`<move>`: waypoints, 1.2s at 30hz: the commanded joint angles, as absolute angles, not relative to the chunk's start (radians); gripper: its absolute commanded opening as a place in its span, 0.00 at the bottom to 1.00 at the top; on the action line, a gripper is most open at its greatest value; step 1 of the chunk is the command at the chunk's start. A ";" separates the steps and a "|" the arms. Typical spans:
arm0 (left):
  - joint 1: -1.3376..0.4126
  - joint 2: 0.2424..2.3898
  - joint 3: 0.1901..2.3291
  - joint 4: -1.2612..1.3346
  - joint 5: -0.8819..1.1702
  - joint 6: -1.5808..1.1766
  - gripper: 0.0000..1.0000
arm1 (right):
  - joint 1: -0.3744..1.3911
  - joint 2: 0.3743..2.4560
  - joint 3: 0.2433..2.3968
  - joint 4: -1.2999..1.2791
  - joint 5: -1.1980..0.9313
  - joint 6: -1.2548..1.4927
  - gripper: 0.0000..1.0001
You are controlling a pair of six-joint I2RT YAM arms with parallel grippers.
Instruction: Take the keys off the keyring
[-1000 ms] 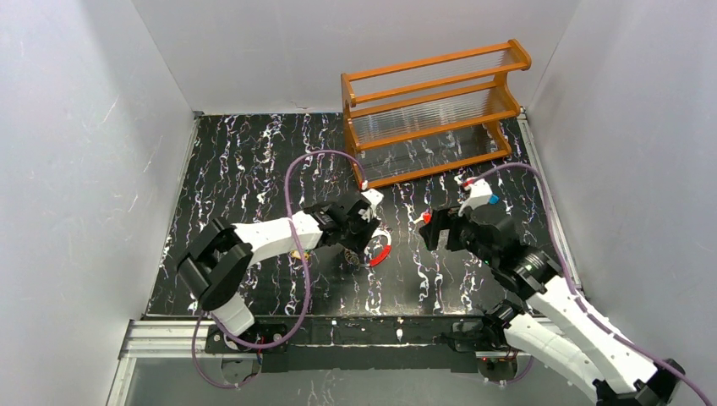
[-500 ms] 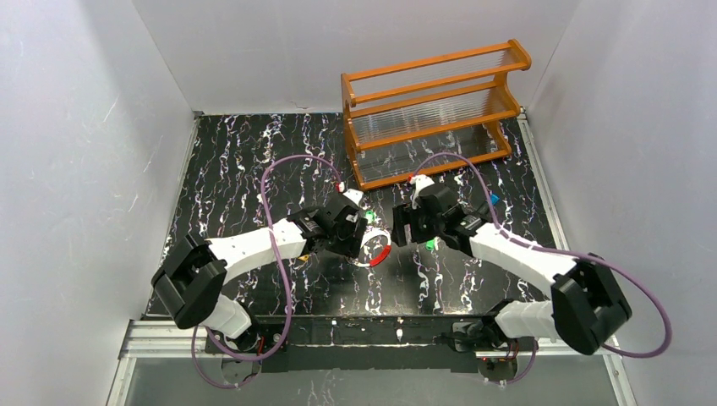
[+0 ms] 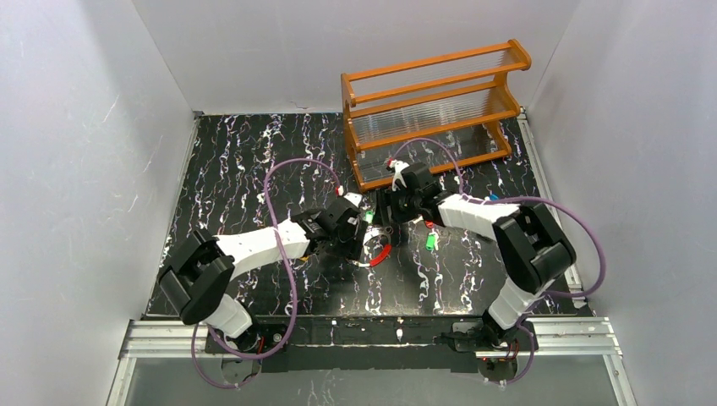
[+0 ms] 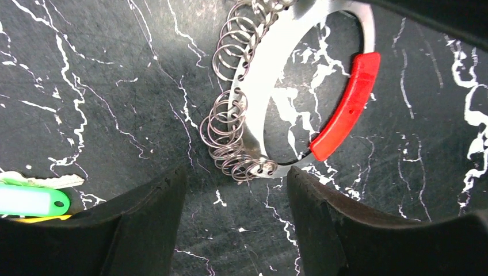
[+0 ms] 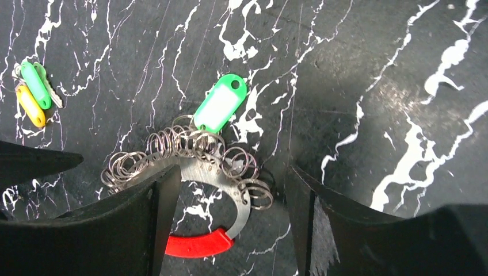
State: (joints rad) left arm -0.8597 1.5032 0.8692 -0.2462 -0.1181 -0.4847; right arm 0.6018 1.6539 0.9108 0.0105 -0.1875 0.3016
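- An orange rack [image 3: 435, 101] stands at the far right of the black marbled worktop [image 3: 237, 169], behind both arms and well apart from the ring.
- The keyring [image 3: 381, 254] lies flat on the worktop in mid-scene, between the two pincer heads, which crowd it from the left and from the far side. Its red segment is on the near right.
- Of the keys, a green-headed key [image 5: 220, 103] lies against the far side of the ring's coil. Whether it is threaded on cannot be told.
- A second green key [image 5: 35, 85] and a yellow key [image 5: 30, 106] lie together on the worktop, apart from the ring.
- The left pincer [image 4: 235, 213] has its jaws moderately wide. The coil's loose end lies just ahead of the gap, and nothing is gripped.
- The right pincer [image 5: 225, 224] has its jaws fairly wide and straddles the ring. One finger hides part of the coil, the red segment shows in the gap, and the jaws are not closed on it.
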 commanded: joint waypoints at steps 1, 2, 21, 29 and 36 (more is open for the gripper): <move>-0.862 1.527 0.840 -0.224 -0.145 -0.497 0.63 | 0.593 1.708 0.981 0.030 -0.275 0.284 0.73; -0.861 1.537 0.837 -0.221 -0.154 -0.494 0.63 | 0.594 1.711 0.974 0.028 -0.287 0.285 0.73; -0.785 1.768 1.069 -0.251 -0.267 -0.216 0.39 | 0.633 1.466 0.568 0.140 -0.468 0.454 0.37; -0.778 1.881 1.228 -0.217 -0.203 -0.110 0.51 | 0.692 1.302 0.552 0.130 -0.442 0.492 0.44; -0.780 1.722 1.149 -0.258 -0.298 -0.201 0.69 | 0.664 1.177 0.571 -0.021 -0.100 0.424 0.59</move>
State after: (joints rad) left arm -0.7780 1.8549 1.1816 -0.2028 -0.2295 -0.1493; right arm 0.6846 1.2388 0.5434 0.0525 -0.3138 0.4564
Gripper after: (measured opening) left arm 0.668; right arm 0.556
